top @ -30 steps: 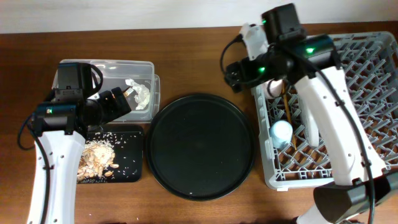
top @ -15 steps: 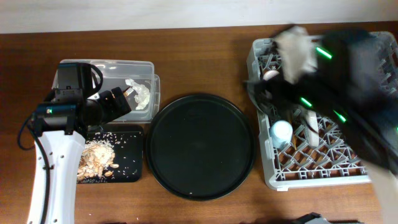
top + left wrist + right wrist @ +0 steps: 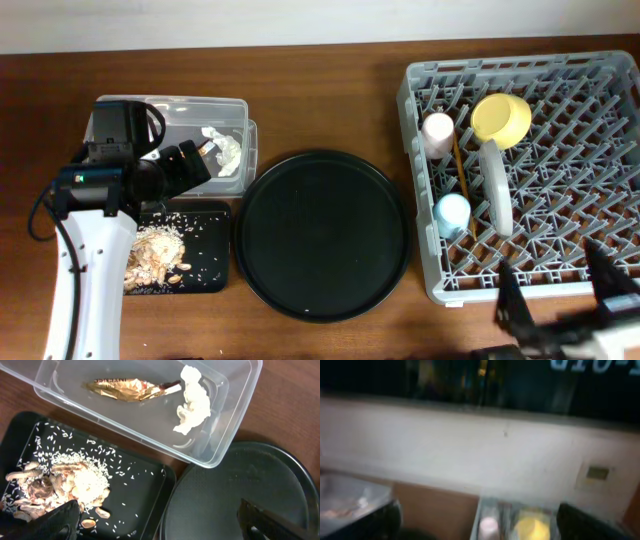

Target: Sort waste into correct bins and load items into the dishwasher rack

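The right gripper (image 3: 550,270), over the dishwasher rack (image 3: 590,120) a second ago, now hangs at its near edge, fingers spread; the left gripper (image 3: 160,522), well left of it, gapes too.

From my station the surface (image 3: 330,100) reads as brown wood grain with a low sheen. The tub (image 3: 230,435) is clear, glossy plastic. Inside it the wrapper (image 3: 125,389) is creased, shiny gold foil and the tissue (image 3: 192,402) is soft, crumpled white paper. The small black tray (image 3: 150,475) looks like smooth plastic under dry, crumbly scraps (image 3: 65,485). The round tray (image 3: 322,235) is smooth black with a dull gloss. I see the rack (image 3: 520,62) as matt grey plastic and the yellow bowl (image 3: 500,117) as smooth and plastic-looking.
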You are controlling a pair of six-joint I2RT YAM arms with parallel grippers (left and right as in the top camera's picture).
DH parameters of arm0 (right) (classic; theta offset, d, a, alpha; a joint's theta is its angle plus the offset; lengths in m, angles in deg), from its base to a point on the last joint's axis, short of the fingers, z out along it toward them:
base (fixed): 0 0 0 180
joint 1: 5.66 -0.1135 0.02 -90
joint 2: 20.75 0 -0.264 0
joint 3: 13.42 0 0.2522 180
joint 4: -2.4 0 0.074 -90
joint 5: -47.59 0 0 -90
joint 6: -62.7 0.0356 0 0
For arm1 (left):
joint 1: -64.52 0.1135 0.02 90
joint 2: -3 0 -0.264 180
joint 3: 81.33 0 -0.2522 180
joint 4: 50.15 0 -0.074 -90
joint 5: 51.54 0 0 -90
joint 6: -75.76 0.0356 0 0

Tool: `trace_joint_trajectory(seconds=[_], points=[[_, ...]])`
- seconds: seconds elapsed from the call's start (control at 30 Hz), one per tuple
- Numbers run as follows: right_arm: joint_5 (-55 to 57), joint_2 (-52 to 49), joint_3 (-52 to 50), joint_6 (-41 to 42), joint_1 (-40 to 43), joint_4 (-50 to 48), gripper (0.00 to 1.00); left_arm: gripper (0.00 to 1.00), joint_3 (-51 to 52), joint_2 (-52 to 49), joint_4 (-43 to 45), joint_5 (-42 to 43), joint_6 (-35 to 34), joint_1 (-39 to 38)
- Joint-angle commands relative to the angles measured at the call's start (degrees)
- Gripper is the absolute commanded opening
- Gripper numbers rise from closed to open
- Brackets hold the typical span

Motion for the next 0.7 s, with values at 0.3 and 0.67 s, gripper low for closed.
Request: trace_joint_trajectory(seconds=[0.3,0.67], points=[[-2.97,7.65,-49.62,0.96,4.55,-46.60,0.99,0.99,-0.13,0.50,0.07,-0.57,-0.31,0.24],[2.91,7.67,-50.31,5.16,5.97,-31.85,0.99,0.99,-0.13,0.48,0.07,-0.57,-0.31,0.24]])
